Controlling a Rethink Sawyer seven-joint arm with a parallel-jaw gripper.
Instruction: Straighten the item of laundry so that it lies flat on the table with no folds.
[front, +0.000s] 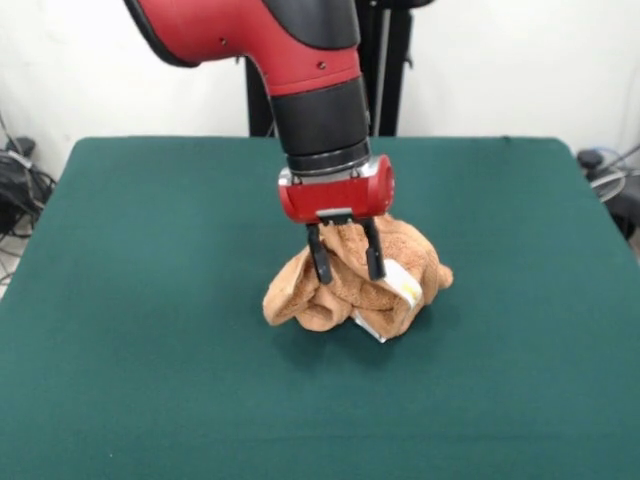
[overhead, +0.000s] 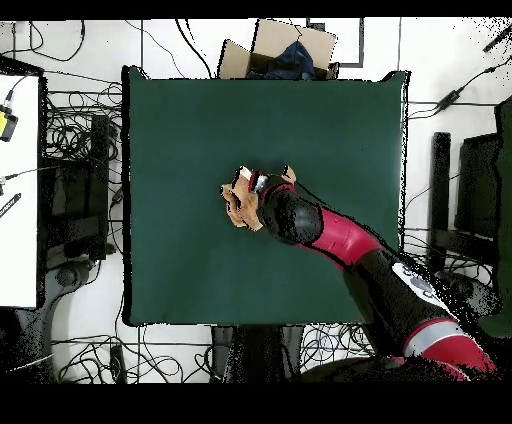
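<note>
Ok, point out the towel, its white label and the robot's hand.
towel (front: 300, 295): front view, on the bunched cloth's left lobe.
white label (front: 404, 283): front view, on the label's middle.
hand (front: 346, 266): front view, midway between the black fingertips.

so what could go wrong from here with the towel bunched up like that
1. The towel sits crumpled in a heap, and the gripper has its open fingers straddling a raised fold at the top. Closing there may catch several layers, so lifting could move the whole bundle rather than open it.
2. The white label hangs at the pile's side, so an edge is tucked under; pulling could leave that part folded.
3. In the overhead view the arm hides most of the cloth, making folds hard to check.
</note>
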